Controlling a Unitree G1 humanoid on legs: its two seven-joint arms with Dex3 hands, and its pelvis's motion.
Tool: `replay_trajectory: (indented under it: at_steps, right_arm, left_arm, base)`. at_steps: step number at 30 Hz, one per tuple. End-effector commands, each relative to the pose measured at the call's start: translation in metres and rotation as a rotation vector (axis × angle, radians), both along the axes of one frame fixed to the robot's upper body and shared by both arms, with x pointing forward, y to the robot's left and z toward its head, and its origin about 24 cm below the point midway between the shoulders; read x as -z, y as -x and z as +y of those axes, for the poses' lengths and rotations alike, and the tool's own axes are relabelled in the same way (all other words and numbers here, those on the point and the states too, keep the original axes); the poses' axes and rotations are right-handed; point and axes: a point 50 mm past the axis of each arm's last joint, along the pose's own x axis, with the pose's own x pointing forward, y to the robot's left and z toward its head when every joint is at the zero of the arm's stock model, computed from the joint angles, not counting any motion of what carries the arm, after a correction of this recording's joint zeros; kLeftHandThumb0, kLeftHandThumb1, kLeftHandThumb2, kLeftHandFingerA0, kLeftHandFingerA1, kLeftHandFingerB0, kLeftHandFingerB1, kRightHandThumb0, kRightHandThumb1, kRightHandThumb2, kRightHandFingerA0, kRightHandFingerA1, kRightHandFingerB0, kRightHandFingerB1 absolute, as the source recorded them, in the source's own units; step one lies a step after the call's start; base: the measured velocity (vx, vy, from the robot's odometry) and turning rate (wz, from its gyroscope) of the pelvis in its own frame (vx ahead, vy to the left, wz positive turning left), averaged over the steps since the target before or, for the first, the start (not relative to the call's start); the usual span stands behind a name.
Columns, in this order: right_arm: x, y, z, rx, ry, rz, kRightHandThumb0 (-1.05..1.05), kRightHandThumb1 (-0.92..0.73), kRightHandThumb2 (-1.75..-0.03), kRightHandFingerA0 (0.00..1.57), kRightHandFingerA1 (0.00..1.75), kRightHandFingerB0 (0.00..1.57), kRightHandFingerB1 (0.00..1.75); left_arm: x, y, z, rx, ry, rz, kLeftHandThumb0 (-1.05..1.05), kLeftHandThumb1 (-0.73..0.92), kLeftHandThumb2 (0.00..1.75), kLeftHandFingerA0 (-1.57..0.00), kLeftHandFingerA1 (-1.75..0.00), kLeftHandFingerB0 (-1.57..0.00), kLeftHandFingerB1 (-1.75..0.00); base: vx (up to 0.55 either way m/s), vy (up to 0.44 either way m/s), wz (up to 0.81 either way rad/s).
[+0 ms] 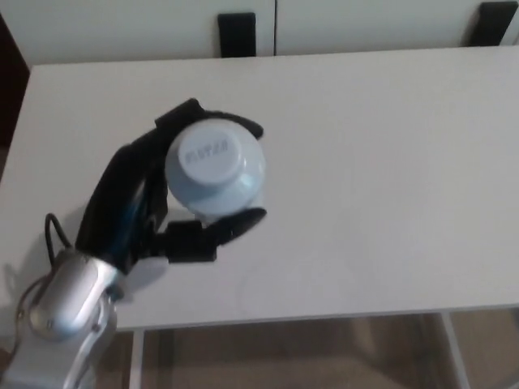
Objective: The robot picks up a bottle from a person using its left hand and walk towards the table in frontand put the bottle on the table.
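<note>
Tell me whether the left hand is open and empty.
No, the left hand has its fingers closed around the white-capped bottle.

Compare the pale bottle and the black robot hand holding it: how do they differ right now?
Colour: the pale bluish-white round-capped bottle is light, the black left robot hand dark. Shape: the bottle shows a smooth round cap; the robot hand is jointed, with thick fingers. Pose: the bottle looks upright, cap toward the camera; the robot hand wraps it from the side. Both are over the white table.
</note>
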Motion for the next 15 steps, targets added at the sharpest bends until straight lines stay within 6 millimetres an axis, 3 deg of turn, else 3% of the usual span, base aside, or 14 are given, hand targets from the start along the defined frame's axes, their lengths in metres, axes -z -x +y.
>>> replay_trajectory:
  at_steps: [1, 2, 3, 6, 7, 8, 9, 14, 15]
  right_arm:
    - [0.000, 0.009, -0.007, -0.002, 0.008, 0.018, -0.47, -0.51, -0.90, 0.54, 0.61, 0.44, 0.53]
    - [0.000, 0.009, -0.007, -0.004, 0.008, 0.019, -0.48, -0.51, -0.90, 0.54, 0.61, 0.44, 0.53]
    - [0.000, 0.009, -0.007, -0.007, 0.009, 0.024, -0.47, -0.63, -0.59, 0.58, 0.44, 0.57, 0.41]
    - [0.001, 0.012, -0.007, -0.014, 0.018, 0.042, -0.48, -0.63, -0.59, 0.58, 0.44, 0.57, 0.41]
    - [0.001, 0.012, -0.006, -0.020, 0.019, 0.044, -0.53, -0.53, -0.91, 0.54, 0.59, 0.46, 0.53]
    - [0.001, 0.011, -0.006, -0.021, 0.021, 0.047, -0.53, -0.53, -0.91, 0.54, 0.59, 0.46, 0.53]
    - [0.001, 0.012, -0.006, -0.022, 0.021, 0.047, -0.48, -0.63, -0.59, 0.58, 0.43, 0.58, 0.41]
    - [0.002, 0.014, -0.005, -0.024, 0.016, 0.048, -0.50, -0.58, -0.61, 0.59, 0.47, 0.55, 0.42]
    - [0.002, 0.016, -0.004, -0.035, 0.020, 0.053, -0.51, -0.58, -0.62, 0.59, 0.47, 0.55, 0.42]
  left_arm:
    - [0.012, -0.018, 0.003, -0.085, 0.042, 0.133, -0.03, 0.84, 0.78, -1.05, -1.42, -0.70, -1.07]
    - [0.014, -0.022, 0.002, -0.094, 0.050, 0.155, -0.02, 0.84, 0.77, -1.05, -1.44, -0.71, -1.06]
    - [0.017, -0.026, 0.001, -0.099, 0.059, 0.176, -0.01, 0.84, 0.78, -1.07, -1.44, -0.72, -1.06]
    - [0.025, -0.033, -0.002, -0.108, 0.051, 0.219, -0.01, 0.84, 0.78, -1.08, -1.43, -0.72, -1.04]
    - [0.028, -0.038, -0.004, -0.104, 0.035, 0.236, -0.02, 0.86, 0.74, -1.04, -1.46, -0.70, -1.04]
    - [0.030, -0.042, -0.006, -0.103, 0.024, 0.250, -0.02, 0.86, 0.74, -1.04, -1.46, -0.70, -1.04]
    - [0.032, -0.043, -0.007, -0.104, 0.015, 0.254, -0.01, 0.85, 0.73, -1.01, -1.47, -0.69, -1.06]
    - [0.043, -0.049, -0.017, -0.103, -0.032, 0.296, -0.01, 0.89, 0.66, -0.98, -1.48, -0.72, -1.00]
    - [0.048, -0.050, -0.021, -0.091, -0.051, 0.310, -0.02, 0.85, 0.70, -1.03, -1.46, -0.72, -0.99]
  base:
    - [0.00, 0.000, 0.00]
    - [0.00, 0.000, 0.00]
    - [0.00, 0.000, 0.00]
    - [0.00, 0.000, 0.00]
    - [0.00, 0.000, 0.00]
    - [0.00, 0.000, 0.00]
    - [0.00, 0.000, 0.00]
    - [0.00, 0.000, 0.00]
    - [0.00, 0.000, 0.00]
